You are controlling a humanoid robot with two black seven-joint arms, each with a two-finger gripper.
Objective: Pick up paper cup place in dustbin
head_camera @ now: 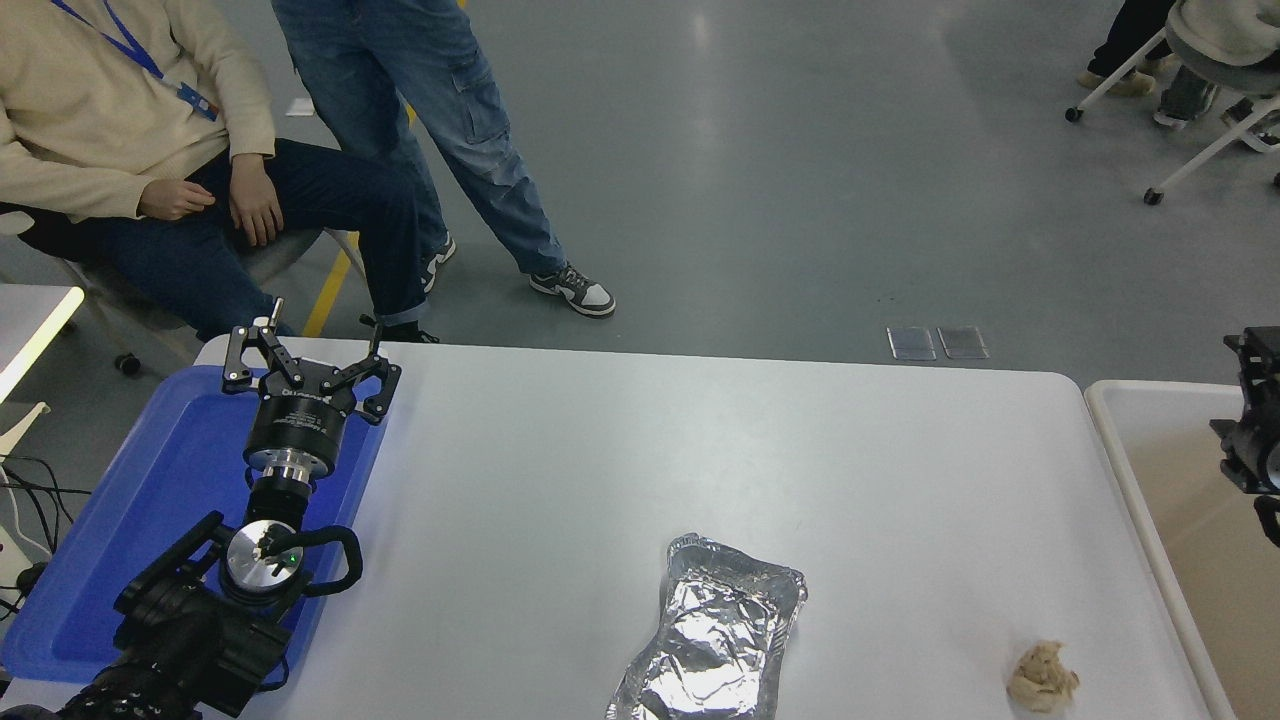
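Observation:
The paper cup is not in view. The dustbin (1190, 520), off-white with a beige inside, stands at the table's right end, cut off by the picture's edge. A black part of my right gripper (1255, 430) shows at the right edge, over the dustbin; most of it is out of frame. My left gripper (305, 352) is parked at the lower left over the blue tray, open and empty.
A crumpled silver foil pouch (715, 640) lies at the front middle of the white table (700, 450). A beige paper wad (1042, 677) lies at the front right. A flat blue tray (150, 500) is at the left. One person sits and another stands beyond the far left corner.

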